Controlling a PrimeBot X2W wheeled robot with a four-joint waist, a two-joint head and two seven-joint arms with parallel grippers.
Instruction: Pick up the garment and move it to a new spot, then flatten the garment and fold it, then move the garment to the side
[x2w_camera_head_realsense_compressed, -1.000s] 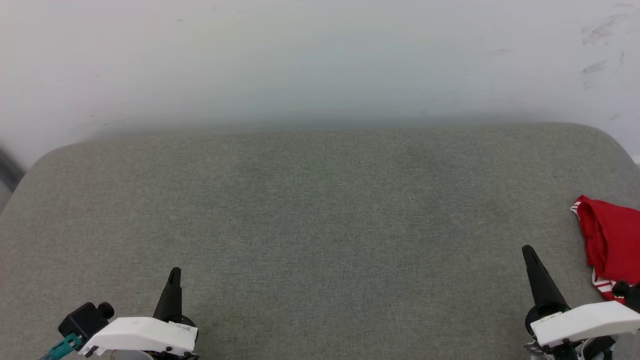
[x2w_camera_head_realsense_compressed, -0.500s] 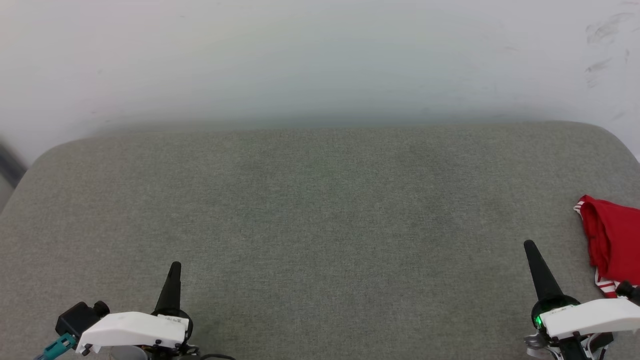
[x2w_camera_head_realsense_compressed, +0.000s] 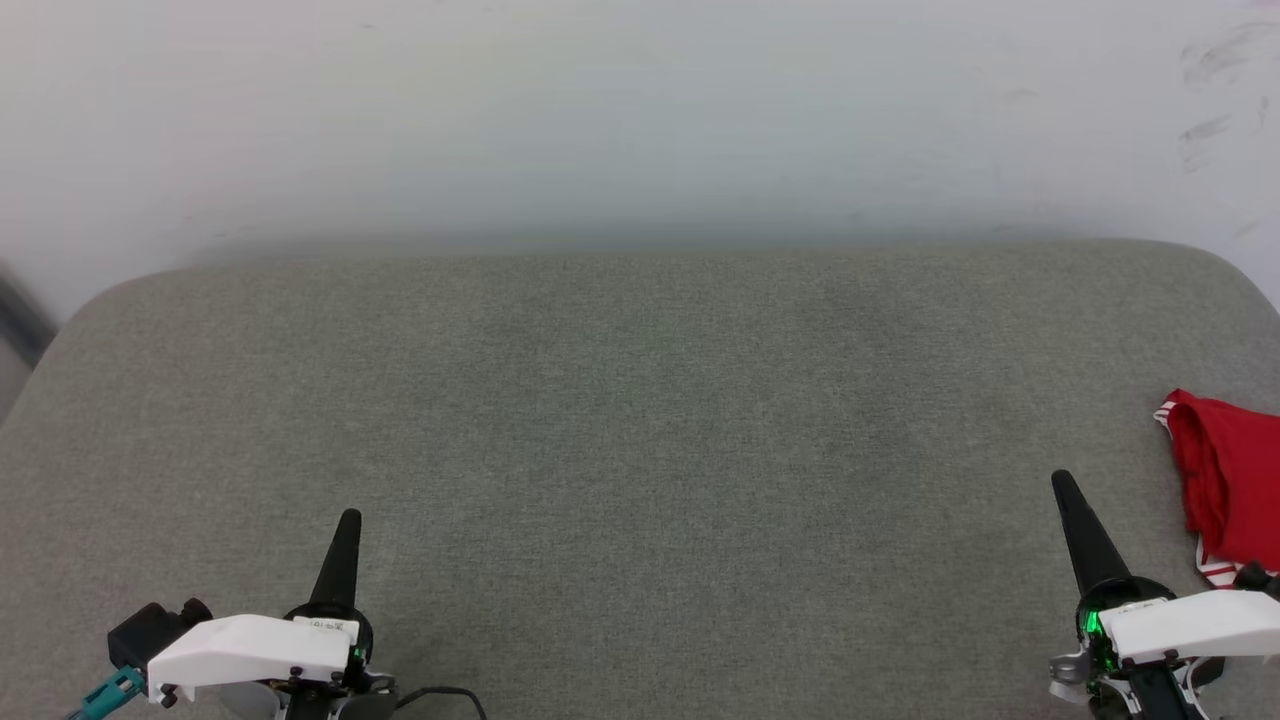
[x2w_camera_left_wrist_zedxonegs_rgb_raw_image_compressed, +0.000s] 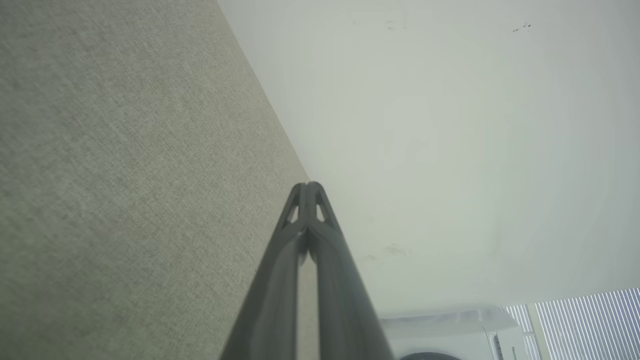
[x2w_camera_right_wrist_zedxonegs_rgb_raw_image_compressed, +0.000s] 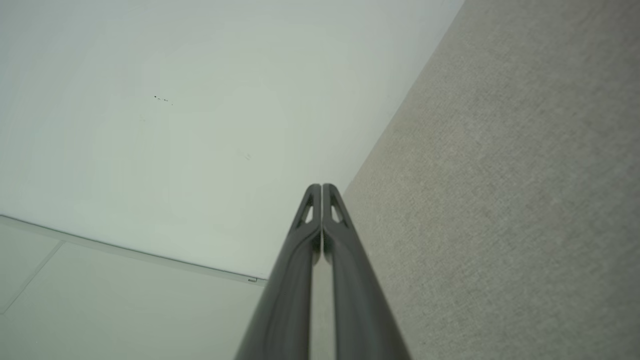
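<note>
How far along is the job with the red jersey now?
Done: perhaps the move aside; the red jersey lies compact at the right edge of the grey cushion, folds unclear. In hand: nothing; left hand and right hand are shut, empty. Left: possibly everything, or nothing.

Garment (x2w_camera_head_realsense_compressed: 1232, 470) cut by right frame edge; lower hem partly hidden behind right arm casing (x2w_camera_head_realsense_compressed: 1190, 622).
</note>
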